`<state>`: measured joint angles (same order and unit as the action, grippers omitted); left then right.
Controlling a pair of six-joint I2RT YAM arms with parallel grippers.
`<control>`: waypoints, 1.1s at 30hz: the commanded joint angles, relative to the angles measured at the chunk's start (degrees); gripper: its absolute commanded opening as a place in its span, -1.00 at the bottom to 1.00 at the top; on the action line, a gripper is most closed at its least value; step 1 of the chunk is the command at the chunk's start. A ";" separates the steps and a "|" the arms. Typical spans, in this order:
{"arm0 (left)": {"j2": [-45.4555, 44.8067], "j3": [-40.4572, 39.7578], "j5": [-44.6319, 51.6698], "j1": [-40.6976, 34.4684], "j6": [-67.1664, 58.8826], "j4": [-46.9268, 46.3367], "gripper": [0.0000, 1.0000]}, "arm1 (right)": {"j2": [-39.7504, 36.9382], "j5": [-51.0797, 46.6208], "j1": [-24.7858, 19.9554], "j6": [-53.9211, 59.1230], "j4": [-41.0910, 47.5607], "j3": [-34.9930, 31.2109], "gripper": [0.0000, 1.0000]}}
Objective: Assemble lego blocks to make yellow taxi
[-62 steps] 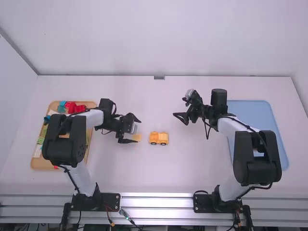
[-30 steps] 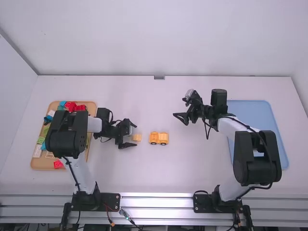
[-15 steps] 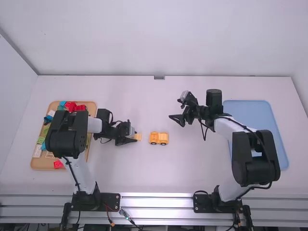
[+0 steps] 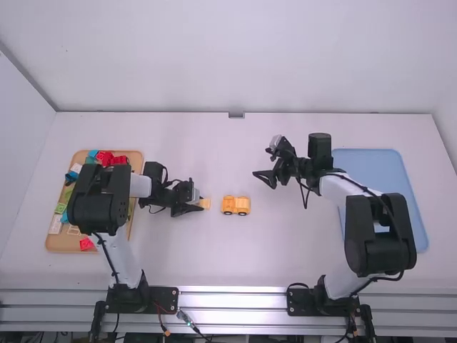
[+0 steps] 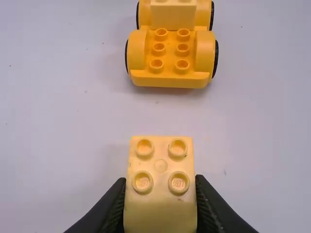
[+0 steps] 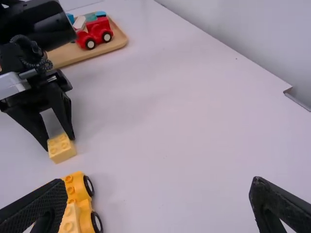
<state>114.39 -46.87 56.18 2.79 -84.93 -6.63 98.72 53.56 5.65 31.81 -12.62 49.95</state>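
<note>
My left gripper (image 4: 199, 204) is low over the table left of centre, shut on a pale yellow block (image 4: 206, 204). In the left wrist view, my left gripper (image 5: 160, 194) has one finger on each side of the yellow block (image 5: 161, 165), studs showing. The yellow car (image 4: 235, 205), just right of the block and apart from it, has black wheels; a pale yellow brick (image 5: 173, 13) sits on its studded base (image 5: 170, 53). My right gripper (image 4: 265, 171) stands open beyond the car, to its right; in the right wrist view my right gripper (image 6: 158, 194) has its fingers wide apart.
A wooden tray (image 4: 68, 246) of coloured blocks lies at the left, partly under the left arm. A blue tray (image 4: 385, 164) lies at the right, partly under the right arm. A red wheeled piece (image 6: 95, 33) stands in the wooden tray.
The left gripper has moved down towards the table and its fingers have closed onto the block. The right arm has shifted a little to the left. The car has stayed put.
</note>
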 commanded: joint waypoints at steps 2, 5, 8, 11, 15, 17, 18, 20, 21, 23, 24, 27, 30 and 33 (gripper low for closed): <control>0.44 0.55 1.44 -0.22 0.07 -0.31 -0.50 | -0.35 0.11 -0.24 0.37 1.46 -0.11 0.98; 0.44 0.55 1.42 -0.22 3.43 1.53 -0.51 | -0.35 0.70 -0.46 7.76 6.19 -0.11 0.98; 0.42 0.55 1.46 -0.22 8.68 4.72 -0.54 | -0.15 2.19 0.11 18.73 12.39 -0.33 0.98; 0.42 0.44 2.01 -0.22 9.09 5.75 -0.63 | 0.79 2.14 0.74 21.66 12.74 -1.53 0.98; 0.42 -0.46 4.37 -0.98 9.14 5.35 -0.64 | 4.46 4.22 2.84 20.52 5.14 -4.87 0.98; 0.37 -1.07 4.85 -1.42 9.25 5.38 -0.71 | 7.43 5.22 4.22 20.98 2.05 -5.60 0.98; 0.37 -1.44 4.81 -1.60 10.14 5.38 -0.72 | 8.74 5.51 4.83 20.98 0.87 -5.68 0.98; 0.35 -2.54 4.24 -2.21 13.31 5.62 -0.77 | 11.76 5.68 6.29 21.00 -1.25 -5.68 0.98; 0.35 -3.17 4.26 -2.49 14.71 5.60 -0.81 | 13.07 6.08 7.06 21.09 -2.34 -5.68 0.98; 0.35 -3.89 4.46 -2.62 15.74 5.57 -0.82 | 14.60 7.15 8.04 21.14 -3.78 -5.68 0.98; 0.35 -4.42 4.44 -2.93 16.39 5.64 -0.83 | 15.47 7.76 8.66 21.22 -4.52 -5.68 0.98; 0.35 -5.40 4.92 -2.86 16.33 4.83 -0.86 | 16.87 7.10 9.53 21.24 -5.31 -5.68 0.98; 0.24 -6.34 4.63 -3.67 16.35 3.06 -0.92 | 18.32 5.05 10.60 21.18 -6.21 -5.68 0.98; 0.02 -6.82 4.46 -4.96 16.31 1.95 -0.95 | 20.76 5.14 11.47 21.11 -8.81 -5.68 0.98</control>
<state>114.39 -52.90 58.94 -0.67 -69.17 -4.03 117.08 58.59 16.60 52.95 -20.62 44.60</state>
